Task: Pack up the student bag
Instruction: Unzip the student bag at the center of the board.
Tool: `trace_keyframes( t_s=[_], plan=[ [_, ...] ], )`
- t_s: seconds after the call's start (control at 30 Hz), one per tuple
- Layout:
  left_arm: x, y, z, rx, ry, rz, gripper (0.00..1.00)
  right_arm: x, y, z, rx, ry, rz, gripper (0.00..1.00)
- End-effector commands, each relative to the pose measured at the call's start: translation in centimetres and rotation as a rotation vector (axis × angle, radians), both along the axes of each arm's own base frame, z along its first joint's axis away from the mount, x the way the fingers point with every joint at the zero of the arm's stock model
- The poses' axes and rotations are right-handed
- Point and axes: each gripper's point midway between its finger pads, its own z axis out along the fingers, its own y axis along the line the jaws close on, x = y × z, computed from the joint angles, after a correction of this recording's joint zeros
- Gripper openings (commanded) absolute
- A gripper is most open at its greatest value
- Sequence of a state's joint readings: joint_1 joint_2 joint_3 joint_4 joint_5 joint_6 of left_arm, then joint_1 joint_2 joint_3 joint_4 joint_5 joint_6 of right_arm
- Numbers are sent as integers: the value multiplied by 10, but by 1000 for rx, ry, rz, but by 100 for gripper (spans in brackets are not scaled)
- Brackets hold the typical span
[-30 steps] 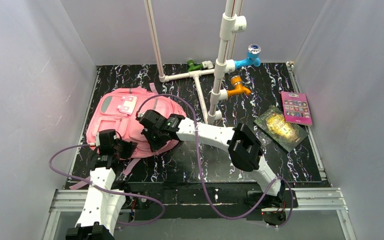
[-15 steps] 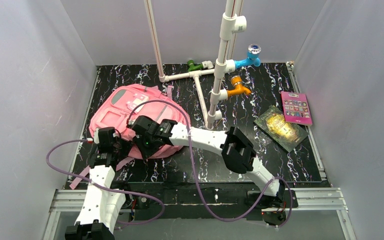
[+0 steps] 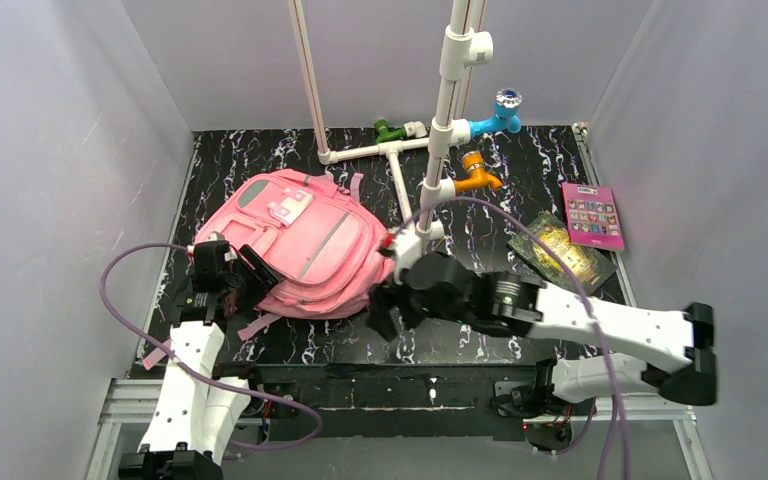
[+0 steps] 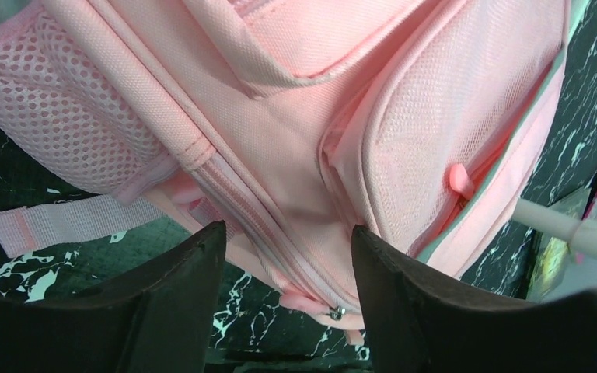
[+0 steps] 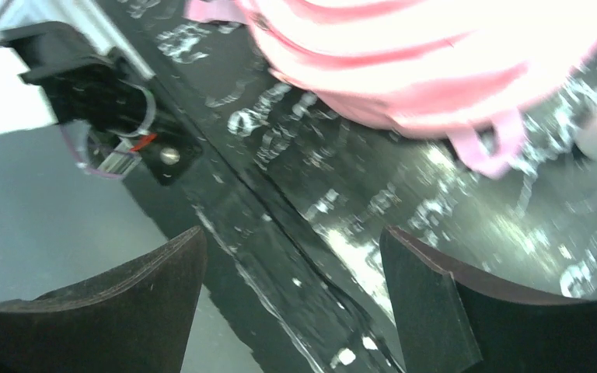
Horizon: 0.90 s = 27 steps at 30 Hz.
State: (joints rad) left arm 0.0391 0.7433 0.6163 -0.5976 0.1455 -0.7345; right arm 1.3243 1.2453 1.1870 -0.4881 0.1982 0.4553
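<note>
The left gripper (image 4: pixel 288 303) stood with its dark fingers apart, clamped on nothing, its mouth facing the near left corner of the student bag (image 3: pixel 305 245). A zip seam and a small metal zip pull (image 4: pixel 334 312) lay just ahead of the gap; I could not tell whether a finger touched the cloth. The right gripper (image 3: pixel 380 315) was spread wide too, empty, hanging over bare table (image 5: pixel 319 194) just off the bag's near right edge.

So the bag lay between the two arms on the left half of the black marbled table, front pockets up, its length seemingly slanted from the far side toward the near edge. The left arm was the nearer one.

The bag looked like soft pink woven cloth with a mesh side pocket (image 4: pixel 70 116), a flat webbing strap (image 4: pixel 62 221) and grey stripes, likely to slump when pulled. A green-gold book (image 3: pixel 560 255) and a pink book (image 3: pixel 592 215), flat and stiff, lay well apart to the right.
</note>
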Motion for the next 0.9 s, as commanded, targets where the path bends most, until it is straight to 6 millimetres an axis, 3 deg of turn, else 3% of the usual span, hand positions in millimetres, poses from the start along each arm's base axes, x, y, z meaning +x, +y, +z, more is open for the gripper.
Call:
trace_keyframes(
  t_s=[0.0, 0.2, 0.3, 0.37, 0.53, 0.73, 0.87],
  plan=[
    [-6, -15, 17, -19, -29, -140, 60, 27, -81, -39, -79, -31, -335, 91],
    [-19, -38, 22, -92, -53, -257, 62, 58, -195, -53, -21, -91, -841, 94],
    [-23, -51, 26, -111, -63, -326, 63, 64, -220, -53, -14, -122, -936, 94],
    [-24, -56, 29, -97, -76, -370, 64, 69, -226, -57, -72, -146, -962, 94],
    [-27, -65, 36, -74, -99, -426, 66, 96, -250, -90, -402, -120, -1048, 98],
    [-35, -75, 43, -106, -115, -455, 68, 149, -317, -99, -418, -24, -1290, 98],
    [-39, -79, 43, -119, -129, -473, 69, 174, -367, -116, -411, 86, -1413, 98]
  ],
)
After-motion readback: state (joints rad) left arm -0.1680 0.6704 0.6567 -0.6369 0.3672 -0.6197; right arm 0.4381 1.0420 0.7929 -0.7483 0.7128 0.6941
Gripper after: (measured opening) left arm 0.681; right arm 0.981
